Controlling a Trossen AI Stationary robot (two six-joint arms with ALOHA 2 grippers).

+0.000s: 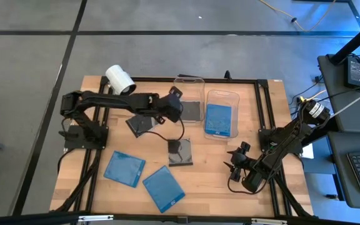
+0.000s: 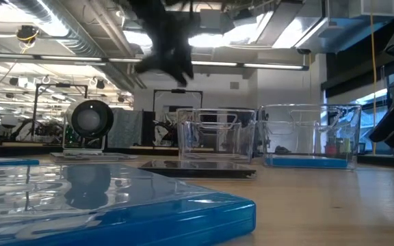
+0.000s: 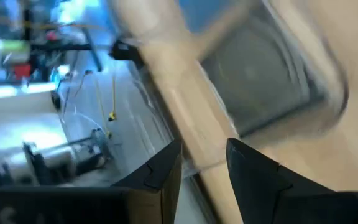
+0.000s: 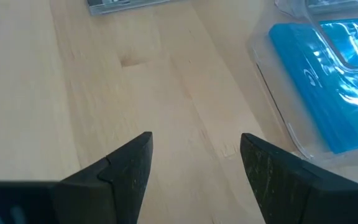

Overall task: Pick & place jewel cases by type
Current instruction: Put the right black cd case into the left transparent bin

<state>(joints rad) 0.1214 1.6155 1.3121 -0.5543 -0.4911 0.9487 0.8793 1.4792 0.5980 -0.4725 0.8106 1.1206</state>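
Cases (image 1: 124, 168): three blue, three dark (image 1: 180, 152); left hand (image 3: 204, 148) slightly parted, right hand (image 4: 195, 140) spread wide.

Two clear rectangular plastic tubs (image 1: 189, 100) stand side by side at the wooden surface (image 1: 211, 169) rear; a bright blue jewel case (image 1: 218, 119) lies in the right one.

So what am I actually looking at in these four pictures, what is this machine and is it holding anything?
Two dark robot arms work at a wooden table. One picture looks down from above, one looks level across the tabletop, and two come from wrist cameras. The left gripper hovers by a clear tub containing a dark jewel case, its fingers apart with nothing between them. The right gripper waits open, empty. A second tub holds a blue jewel case. Two blue cases and two dark ones lie loose, beside a white cylinder.
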